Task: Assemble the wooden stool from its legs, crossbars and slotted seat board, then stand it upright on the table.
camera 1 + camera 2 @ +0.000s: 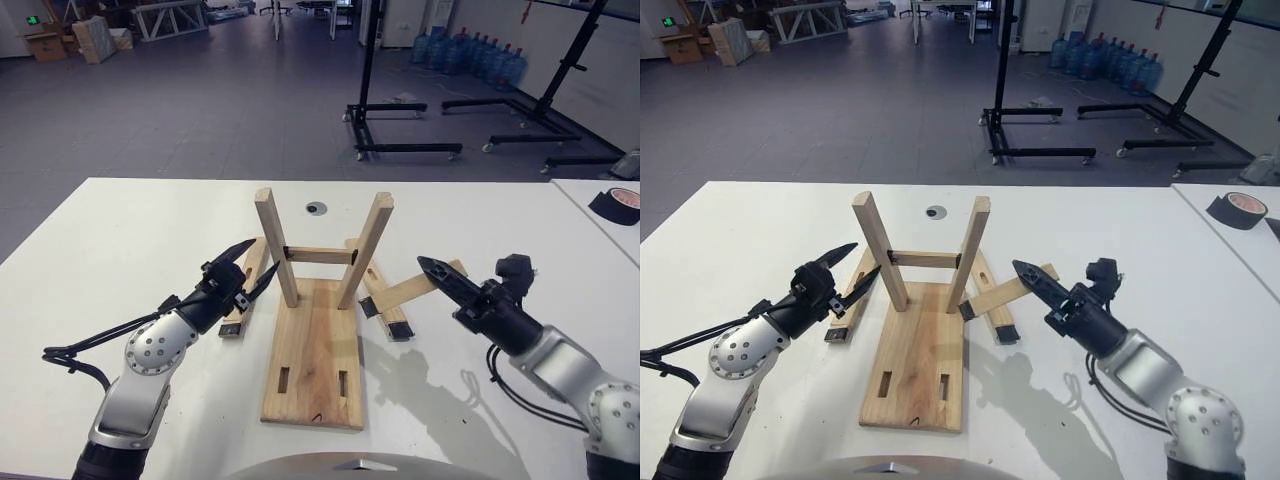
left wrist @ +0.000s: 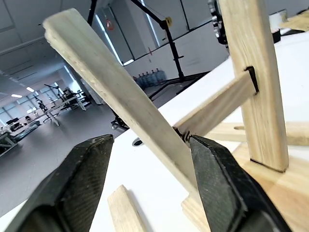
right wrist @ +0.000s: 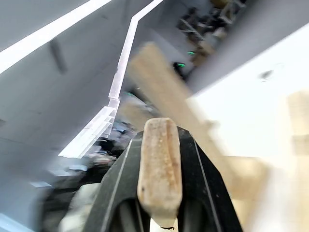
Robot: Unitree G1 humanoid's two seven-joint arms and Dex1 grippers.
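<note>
Seat board (image 1: 315,360) flat on the white table (image 1: 120,230), dead centre, long side running near to far. Two legs planted upright at its far end, left one (image 1: 276,245) and right one (image 1: 365,250), both tipped slightly outward at the top. Crossbar (image 1: 320,256) bridging them about halfway up. Two near slots (image 1: 284,379) in the board open, bare wood around them.

Off the board's left edge, a loose leg (image 1: 236,318) flat on the table, black pad at its near end. Left gripper (image 1: 262,255) right above it and just left of the left upright, jaws partly open, nothing clamped. From the left wrist view, the two dark fingers (image 2: 217,188) apart, with the uprights and crossbar close beyond them.

To the right of the board, another leg (image 1: 385,300) on the table. Across it, a slanted crossbar (image 1: 410,290), black-capped end down near the board, far-right end raised. Right gripper (image 1: 437,270) clamped onto that raised end, jaws pinched narrow on the wood, its pale end grain showing between the fingers in the right wrist view.

Farther out: a round hole (image 1: 316,208) in the tabletop beyond the uprights, a tape roll (image 1: 615,205) on the neighbouring table at far right, black wheeled stands (image 1: 400,110) and blue water bottles (image 1: 470,55) on the floor behind.
</note>
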